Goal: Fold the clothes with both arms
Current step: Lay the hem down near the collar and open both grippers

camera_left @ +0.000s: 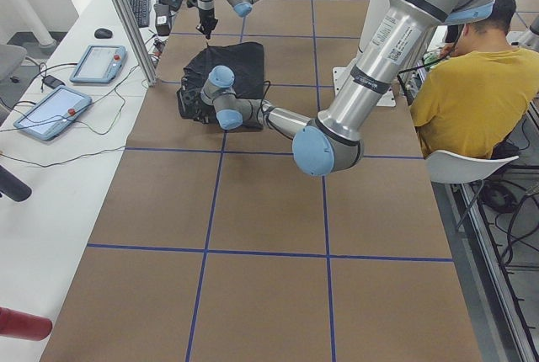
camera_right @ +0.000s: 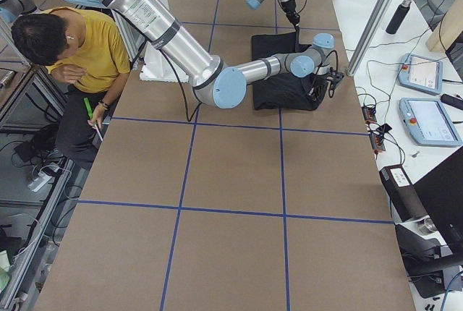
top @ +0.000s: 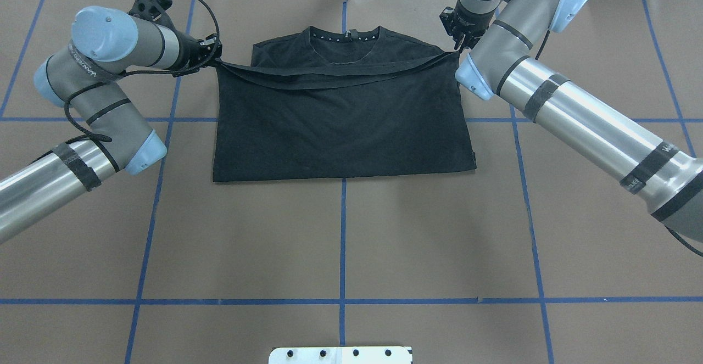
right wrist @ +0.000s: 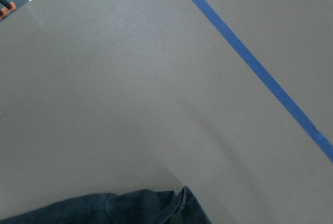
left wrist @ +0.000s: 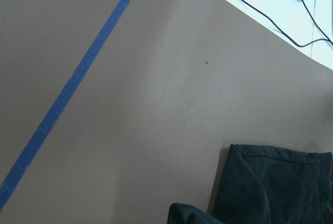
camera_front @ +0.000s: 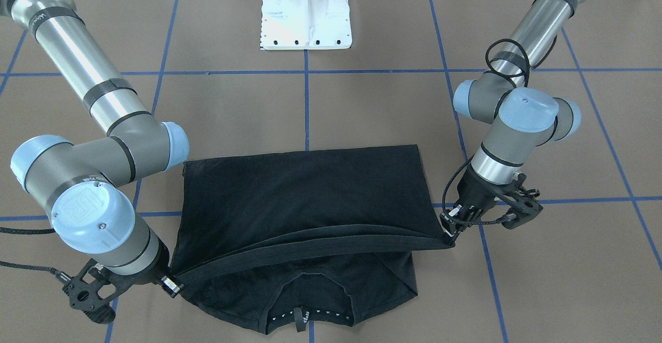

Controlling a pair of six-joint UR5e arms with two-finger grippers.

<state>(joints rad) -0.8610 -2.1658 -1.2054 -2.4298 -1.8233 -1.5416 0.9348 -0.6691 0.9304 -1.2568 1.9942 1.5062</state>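
Two hands hold one black short-sleeved T-shirt (top: 340, 128). The black two-finger left hand (top: 215, 56) is clamped tight on one hem corner and the black two-finger right hand (top: 457, 45) on the other. The hem edge spans between them, lifted and sagging slightly mid-span, just short of the collar (top: 345, 35). The shirt's lower half lies doubled over its upper half on the brown paper-covered tabletop (top: 340, 232) with blue tape grid lines (top: 342, 243), well apart from the white bolted base pedestal (camera_front: 306, 12).

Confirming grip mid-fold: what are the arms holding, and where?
The black T-shirt: left gripper and right gripper each pinch one end of its raised edge.
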